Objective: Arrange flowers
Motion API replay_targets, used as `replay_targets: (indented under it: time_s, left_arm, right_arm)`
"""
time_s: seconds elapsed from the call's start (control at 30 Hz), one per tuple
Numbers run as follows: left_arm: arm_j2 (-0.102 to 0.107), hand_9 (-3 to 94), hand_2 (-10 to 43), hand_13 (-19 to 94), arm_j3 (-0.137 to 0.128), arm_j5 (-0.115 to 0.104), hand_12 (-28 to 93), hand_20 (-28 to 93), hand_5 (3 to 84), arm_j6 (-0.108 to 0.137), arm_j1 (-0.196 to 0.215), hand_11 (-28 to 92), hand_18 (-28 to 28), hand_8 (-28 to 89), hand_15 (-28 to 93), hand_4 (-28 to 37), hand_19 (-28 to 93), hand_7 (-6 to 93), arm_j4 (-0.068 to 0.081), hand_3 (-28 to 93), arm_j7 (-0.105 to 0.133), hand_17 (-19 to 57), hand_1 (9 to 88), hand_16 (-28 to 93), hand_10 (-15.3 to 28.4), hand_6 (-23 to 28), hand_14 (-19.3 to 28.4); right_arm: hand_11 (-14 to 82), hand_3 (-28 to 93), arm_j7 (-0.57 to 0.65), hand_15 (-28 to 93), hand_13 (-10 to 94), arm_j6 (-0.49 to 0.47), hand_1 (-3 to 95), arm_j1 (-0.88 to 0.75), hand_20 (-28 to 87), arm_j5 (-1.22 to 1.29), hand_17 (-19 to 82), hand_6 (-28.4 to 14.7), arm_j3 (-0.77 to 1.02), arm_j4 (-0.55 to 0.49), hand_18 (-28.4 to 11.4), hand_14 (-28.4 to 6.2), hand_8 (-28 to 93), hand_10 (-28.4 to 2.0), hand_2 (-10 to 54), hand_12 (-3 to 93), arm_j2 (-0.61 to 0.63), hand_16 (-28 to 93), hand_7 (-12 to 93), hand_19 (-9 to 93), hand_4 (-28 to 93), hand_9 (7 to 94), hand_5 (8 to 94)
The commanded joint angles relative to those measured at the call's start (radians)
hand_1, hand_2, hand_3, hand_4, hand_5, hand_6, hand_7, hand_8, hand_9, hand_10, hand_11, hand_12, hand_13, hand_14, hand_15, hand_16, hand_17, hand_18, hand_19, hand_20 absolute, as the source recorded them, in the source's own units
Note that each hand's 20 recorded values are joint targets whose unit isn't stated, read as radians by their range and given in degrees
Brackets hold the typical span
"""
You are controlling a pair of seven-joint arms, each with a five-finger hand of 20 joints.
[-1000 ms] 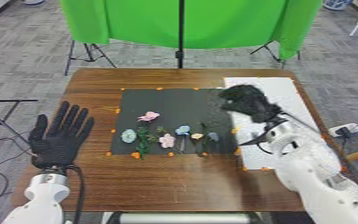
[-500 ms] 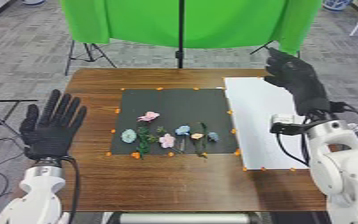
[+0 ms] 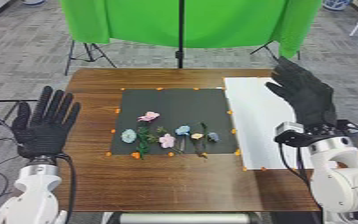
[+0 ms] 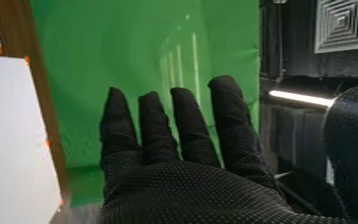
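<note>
Six small artificial flowers lie on a flat black mat, wider than deep, set a bit left of the middle of the brown wooden tabletop. Count by colour: 2 pink, 3 bluish, 1 pale yellow. One pink flower sits farthest from the mat's near edge, apart from the rest — the other 5 make a rough row in the near half. From the mat's left edge: a pale blue bloom, then dark green leaves, the 2nd pink flower, a light blue flower, the pale yellow one & a grey-blue one, w/ thin stems running twd the near edge. One white rectangular sheet lies along the tabletop's right side; several small orange marks line sheet & mat. Two hands, both black-gloved: the left hand is over the tabletop's left edge, fingers straight, well spread, nothing held. The right hand is up over the right edge nr the far right corner, fingers straight w/ gaps between, thumb out — no flower in it. Wrist view: same, open fingers against a green cloth.
</note>
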Motion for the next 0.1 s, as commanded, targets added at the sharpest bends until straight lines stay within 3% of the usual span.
replay_targets:
  time_s: [0.03,0.07,0.1]
  left_arm:
    - [-0.018,36.6,12.2,27,-0.001,-0.023,8,11,43.0,0.024,0.043,15,12.5,-9,22,-28.3,29,8.4,-0.010,78,0.015,-6.8,23.9,-5,14.6,8.9,13.2]
    - [-0.020,36.6,12.1,27,-0.005,-0.018,8,11,43.2,0.020,0.057,15,12.6,-9,22,-28.3,29,8.6,-0.012,78,0.016,-6.8,23.9,-5,14.6,8.9,13.2]
    - [-0.026,36.7,12.1,27,-0.002,-0.013,8,11,43.3,0.022,0.052,15,12.6,-9,22,-28.3,29,8.7,-0.003,78,0.002,-6.8,24.0,-5,14.6,9.0,13.3]
  right_arm:
    - [2.6,83,0.006,2,23,-0.024,8.5,-0.034,12,-0.010,14,-2.8,0.023,-0.016,-8.7,-8.3,-11,-13.2,5.9,6.6,0.004,10,8,14,-28,33.5,39.3]
    - [2.9,83,0.007,2,23,-0.019,8.5,-0.041,12,-0.014,14,-3.7,0.026,-0.017,-8.4,-8.0,-11,-13.4,5.9,6.5,0.000,10,7,14,-28,32.9,39.1]
    - [3.2,84,0.003,2,23,-0.003,8.4,-0.067,12,-0.023,14,-4.2,0.036,-0.025,-8.3,-7.9,-11,-13.6,5.9,6.2,-0.013,9,7,14,-28,32.4,38.9]
